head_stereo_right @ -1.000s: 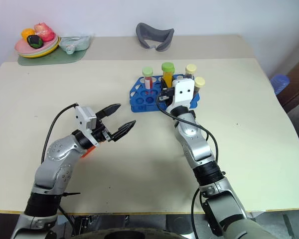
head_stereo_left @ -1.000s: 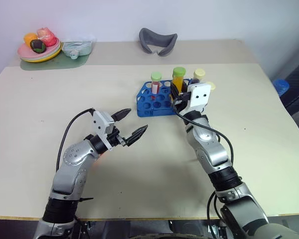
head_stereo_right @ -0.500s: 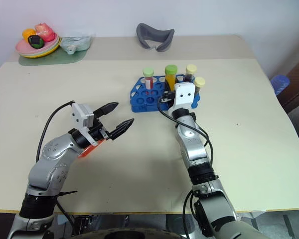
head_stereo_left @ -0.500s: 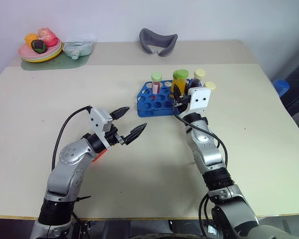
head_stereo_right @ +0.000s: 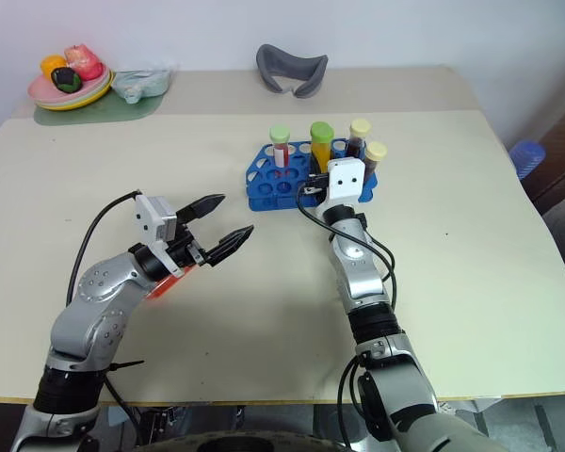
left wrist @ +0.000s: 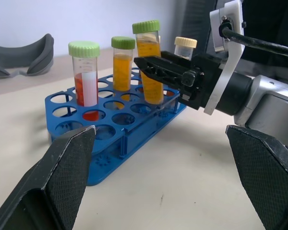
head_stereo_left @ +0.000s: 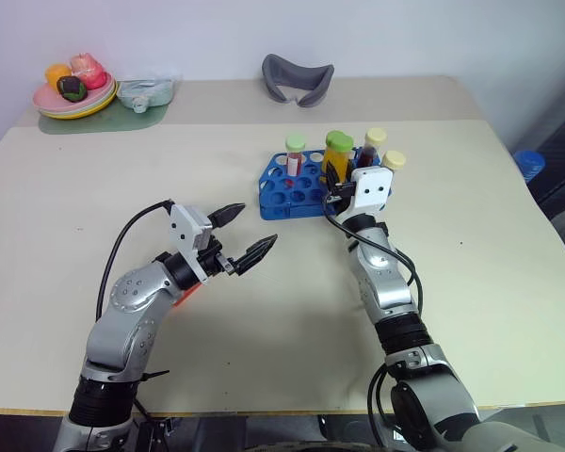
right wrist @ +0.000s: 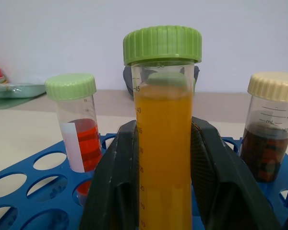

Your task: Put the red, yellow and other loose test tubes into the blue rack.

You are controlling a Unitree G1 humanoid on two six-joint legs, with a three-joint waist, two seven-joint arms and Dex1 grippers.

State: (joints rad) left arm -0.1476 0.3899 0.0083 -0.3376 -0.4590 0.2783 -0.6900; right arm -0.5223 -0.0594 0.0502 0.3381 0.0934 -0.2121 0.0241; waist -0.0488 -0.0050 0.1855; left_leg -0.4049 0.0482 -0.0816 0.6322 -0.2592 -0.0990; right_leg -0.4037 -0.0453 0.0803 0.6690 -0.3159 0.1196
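The blue rack (head_stereo_left: 281,201) stands at mid-table with several capped test tubes upright in its holes. My right gripper (head_stereo_left: 332,185) is at the rack's right end, shut on the yellow test tube (right wrist: 163,143) with the green cap, one finger (right wrist: 116,182) against each side; the tube's foot is still above the rack. The red tube (right wrist: 80,136) with a light-green cap stands to its left, and the dark brown tube (right wrist: 267,143) with a pale cap to its right. My left gripper (head_stereo_left: 257,227) hovers open and empty over the table, left of and nearer than the rack.
A grey curved piece (head_stereo_left: 298,77) lies behind the rack near the far edge. A plate of toy food (head_stereo_left: 72,92) and a pale dish on a green mat (head_stereo_left: 146,94) sit at the far left corner. A blue object (head_stereo_left: 530,164) stands off the table's right edge.
My right forearm has swung a little inward while its gripper stays at the rack with the yellow tube. The left arm has kept still.
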